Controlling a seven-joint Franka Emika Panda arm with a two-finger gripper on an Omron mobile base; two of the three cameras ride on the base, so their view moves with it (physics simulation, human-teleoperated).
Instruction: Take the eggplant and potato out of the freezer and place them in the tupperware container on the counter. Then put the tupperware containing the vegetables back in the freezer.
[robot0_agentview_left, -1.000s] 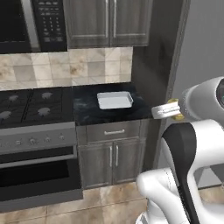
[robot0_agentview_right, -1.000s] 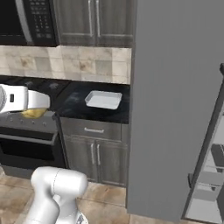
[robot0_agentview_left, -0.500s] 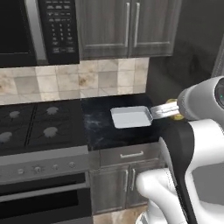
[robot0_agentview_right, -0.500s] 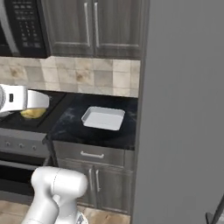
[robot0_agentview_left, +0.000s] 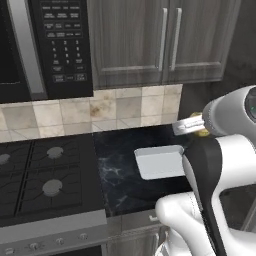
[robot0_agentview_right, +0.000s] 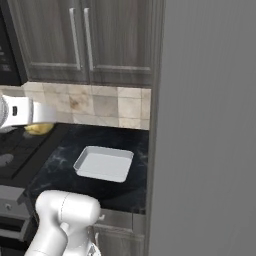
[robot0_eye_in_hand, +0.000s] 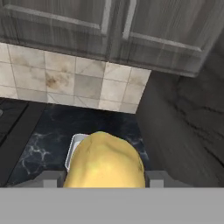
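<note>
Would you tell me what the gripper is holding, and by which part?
The gripper holds the potato, gripped on its opposite sides.

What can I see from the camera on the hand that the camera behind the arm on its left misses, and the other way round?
The hand view shows the roundish yellow-tan potato up close, hiding most of the tray. The left base view shows the black stovetop with burners, the black microwave panel and the shallow pale grey-white tupperware container mostly in view and empty. Both show the black marble-look counter, the tiled wall and the grey wood-grain cabinets.
</note>
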